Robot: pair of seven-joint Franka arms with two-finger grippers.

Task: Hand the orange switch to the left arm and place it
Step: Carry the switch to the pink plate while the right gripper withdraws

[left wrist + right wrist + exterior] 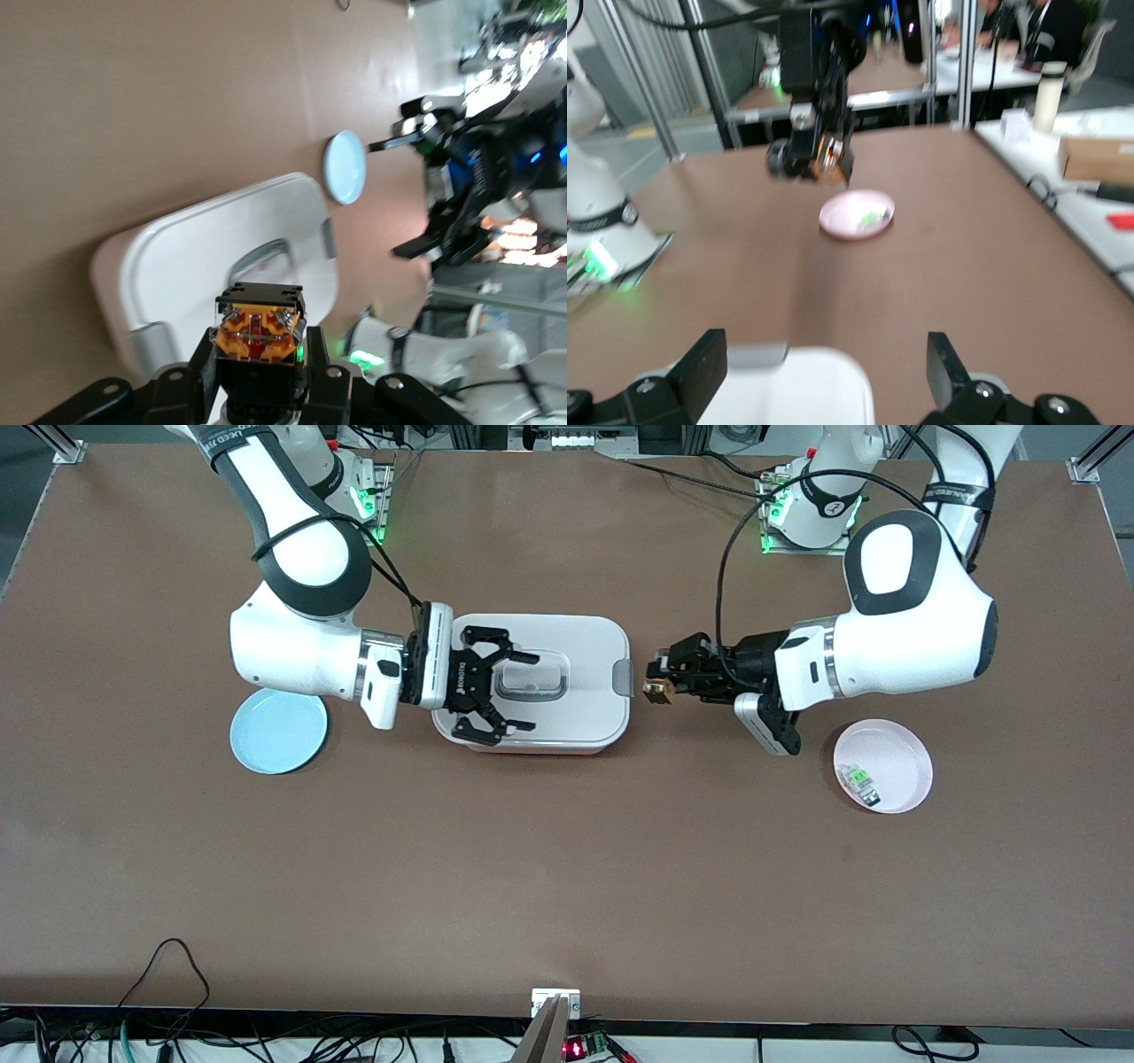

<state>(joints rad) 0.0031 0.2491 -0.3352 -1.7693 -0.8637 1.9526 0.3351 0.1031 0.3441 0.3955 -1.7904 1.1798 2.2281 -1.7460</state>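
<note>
pink plate [895, 757]: closest to the front camera, toward the left arm's end of the table, with a small green-and-clear part [859, 781] lying in it. Not the thing we want.

blue plate [278, 732]: toward the right arm's end, bare.

box [585, 691]: mid-table, lid on, grey latch [624, 677] facing the left arm. It sits right between the two plates.

right gripper [512, 691]: up over the box lid, fingers spread wide, nothing in them. Looks like it's done with the handoff.

left gripper [661, 687]: in the air just off the box's latch end, clamped on the switch [656, 692]. In the left wrist view the switch [260, 329] sits between the fingers, orange face pointing out toward the box.

stage: my guess is handoff made, placing still to come.

what could go wrong:
- the switch is held by the left fingers alone; a slightly off grip could let it work loose.
- the left gripper sits high, just off the latch end; going in too low could clip the box.
- letting go before the left one is over the placing spot drops it.
</note>
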